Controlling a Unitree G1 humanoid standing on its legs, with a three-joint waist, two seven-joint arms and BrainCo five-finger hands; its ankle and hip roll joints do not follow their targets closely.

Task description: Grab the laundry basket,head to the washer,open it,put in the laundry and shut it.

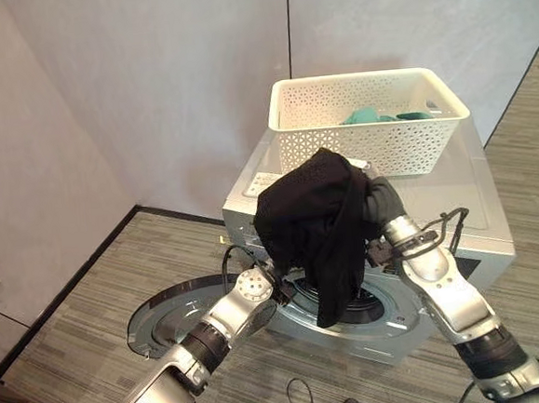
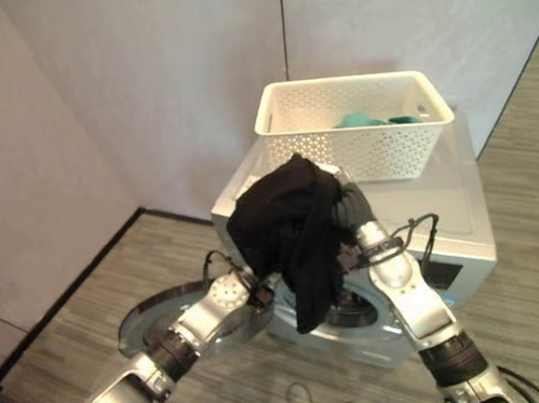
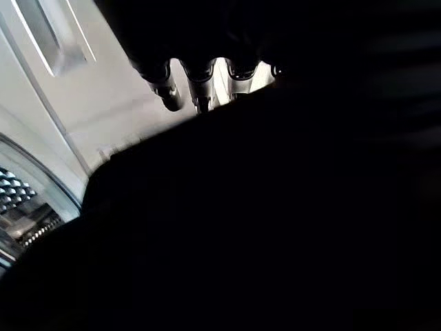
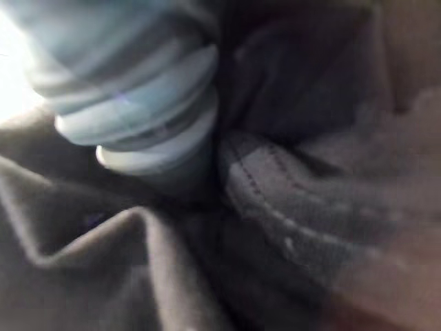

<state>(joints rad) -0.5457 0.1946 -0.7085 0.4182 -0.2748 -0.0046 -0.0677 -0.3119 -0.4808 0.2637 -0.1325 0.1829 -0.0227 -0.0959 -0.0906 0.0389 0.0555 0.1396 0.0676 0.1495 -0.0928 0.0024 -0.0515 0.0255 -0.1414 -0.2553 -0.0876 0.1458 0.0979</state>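
- Laundry in play is a black garment [image 1: 317,230], bunched and hanging in the air in front of the washer [image 1: 457,215], its lower end dangling over the round drum opening [image 1: 376,303].
- Right hand [image 1: 381,200] is at the right side of the bunch, its dark ribbed cover showing; the fingers are buried in the cloth, and in the right wrist view folds of dark fabric press close round one finger [image 4: 148,103]. Whether they are curled on it I cannot tell.
- Left hand [image 3: 200,79] reaches up under the garment from the near left; the left wrist view shows a row of its fingers against the black cloth, but how they grip I cannot tell.
- White perforated laundry basket [image 1: 378,151] stands on top of the washer toward the far side, with green cloth [image 1: 365,115] lying inside it.
- Washer door [image 1: 167,322] is swung open to the left, low over the striped floor [image 1: 93,327], beside the left arm.
- A small label sits on the washer's top near its left front corner; its print is too small to read.
- Open floor lies left of the door up to the grey wall [image 1: 49,135]; the washer backs close to the far wall.
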